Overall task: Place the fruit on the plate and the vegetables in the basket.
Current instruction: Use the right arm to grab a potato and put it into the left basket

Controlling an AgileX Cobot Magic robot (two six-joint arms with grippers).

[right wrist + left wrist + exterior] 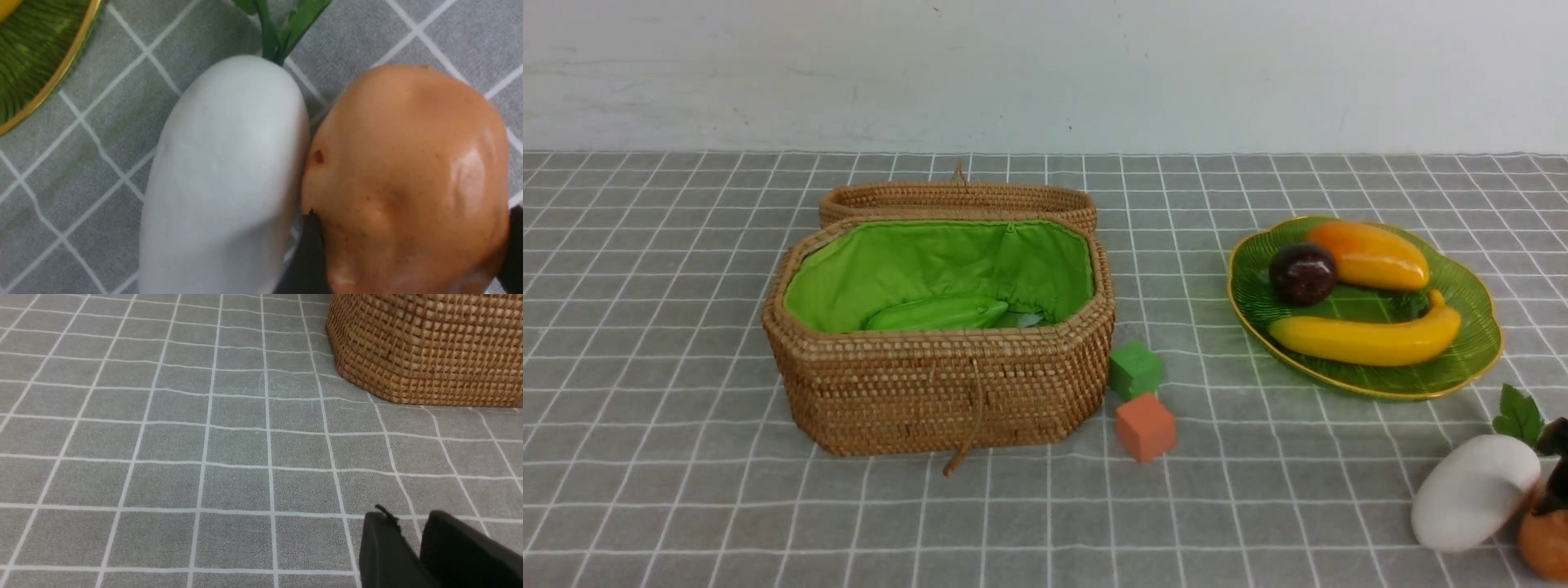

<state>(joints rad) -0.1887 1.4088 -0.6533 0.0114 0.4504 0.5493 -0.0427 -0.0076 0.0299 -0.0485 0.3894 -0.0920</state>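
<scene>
Basket (931, 392) left, cubes (1145, 426) beside its right, fruit (1368, 339) on plate (1470, 359) farther right, radish (1474, 490) touching potato (1543, 543) nearest.

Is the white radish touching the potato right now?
Touching. The right wrist view shows the radish resting against the potato along its side, with no cloth visible between them there.

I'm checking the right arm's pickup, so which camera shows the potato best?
The right wrist view: the potato fills the frame, touching the radish, with pincer fingers either side. The front view catches only its cropped edge; the left wrist view misses it.
</scene>
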